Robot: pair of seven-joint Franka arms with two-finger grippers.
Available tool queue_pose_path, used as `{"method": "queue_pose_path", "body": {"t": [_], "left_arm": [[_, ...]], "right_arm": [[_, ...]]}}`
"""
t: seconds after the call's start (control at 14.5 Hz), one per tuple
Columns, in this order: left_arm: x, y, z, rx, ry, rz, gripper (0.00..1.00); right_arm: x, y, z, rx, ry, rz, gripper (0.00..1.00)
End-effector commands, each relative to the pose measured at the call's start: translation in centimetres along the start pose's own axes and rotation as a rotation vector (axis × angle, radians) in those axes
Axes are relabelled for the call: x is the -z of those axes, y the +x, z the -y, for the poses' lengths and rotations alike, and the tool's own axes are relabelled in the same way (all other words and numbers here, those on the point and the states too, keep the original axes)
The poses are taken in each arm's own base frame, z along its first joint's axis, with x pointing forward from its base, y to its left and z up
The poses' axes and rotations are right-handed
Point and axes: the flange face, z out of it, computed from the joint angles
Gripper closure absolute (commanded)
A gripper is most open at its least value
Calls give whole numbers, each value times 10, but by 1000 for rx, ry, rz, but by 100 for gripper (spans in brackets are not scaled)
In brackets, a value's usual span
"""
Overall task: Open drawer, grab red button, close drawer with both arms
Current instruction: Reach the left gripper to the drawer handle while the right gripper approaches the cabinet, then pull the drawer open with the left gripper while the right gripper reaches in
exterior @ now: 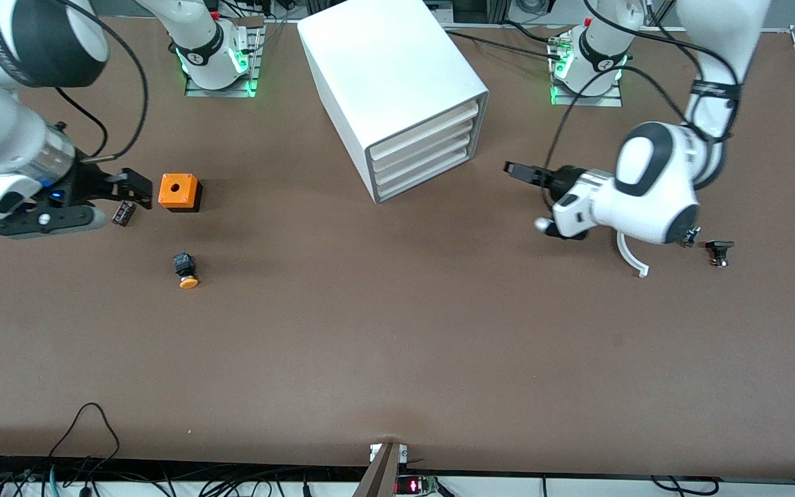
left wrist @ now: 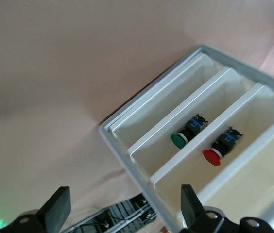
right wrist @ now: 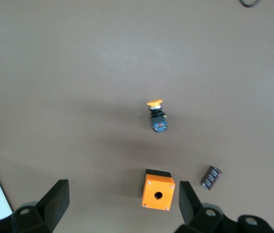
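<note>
The white cabinet (exterior: 384, 76) stands at the table's middle near the robot bases; its four cream drawer fronts (exterior: 425, 155) all look pushed in. In the left wrist view the red-capped button (left wrist: 218, 148) lies in one drawer tray (left wrist: 253, 121), and a green-capped button (left wrist: 185, 135) lies in the tray beside it. My left gripper (exterior: 511, 169) (left wrist: 125, 194) is open and empty, in front of the drawers and apart from them. My right gripper (exterior: 121, 200) (right wrist: 121, 189) is open and empty beside the orange cube (exterior: 179, 191) (right wrist: 158, 195).
An orange-yellow-capped button (exterior: 187, 270) (right wrist: 157, 116) lies nearer the camera than the cube. A small dark cylinder (exterior: 123, 212) (right wrist: 211, 177) lies by the right gripper. A white curved piece (exterior: 631, 257) and a small black part (exterior: 718, 252) lie under the left arm.
</note>
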Motion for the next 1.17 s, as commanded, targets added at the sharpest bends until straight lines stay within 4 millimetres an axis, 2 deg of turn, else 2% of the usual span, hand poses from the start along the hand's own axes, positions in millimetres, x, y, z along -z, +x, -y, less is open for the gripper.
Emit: {"method": "queue_pose_path", "body": {"t": [0.0, 0.07, 0.14, 0.21, 0.41, 0.48, 0.62, 0.76, 0.83, 0.9, 0.97, 1.1], "left_arm": [[-60, -4, -21, -67, -7, -11, 0], [-82, -4, -24, -64, -33, -3, 0], [-93, -5, -28, -86, -52, 1, 0], [-101, -5, -30, -107, -57, 9, 0], [-108, -8, -31, -140, -74, 18, 3], [-119, -10, -34, -136, -91, 32, 4], [-131, -14, -44, -139, -108, 39, 20], [-145, -17, -47, -146, -90, 29, 21], [-147, -16, -47, -145, -87, 24, 25], [-151, -16, -42, -136, -84, 24, 40], [-151, -14, -40, -135, -79, 13, 62], [-151, -13, -37, -155, -64, 7, 88]], "right_arm": [[-1, 6, 38, 55, 53, 2, 0], [-2, 6, 58, 86, 65, 4, 0], [-2, 7, 72, 123, 60, -2, 0], [-3, 7, 92, 172, 59, -5, 0], [4, -1, 153, 271, 35, -21, 0], [5, -2, 163, 303, 34, -25, 0], [5, -9, 205, 373, 32, -26, 0], [0, -13, 236, 421, 25, -24, 0], [-1, -14, 244, 429, 23, -24, 0], [-2, -15, 247, 431, 21, -23, 0], [-2, -15, 249, 433, 20, -23, 0], [-3, -15, 249, 431, 20, -22, 0]]}}
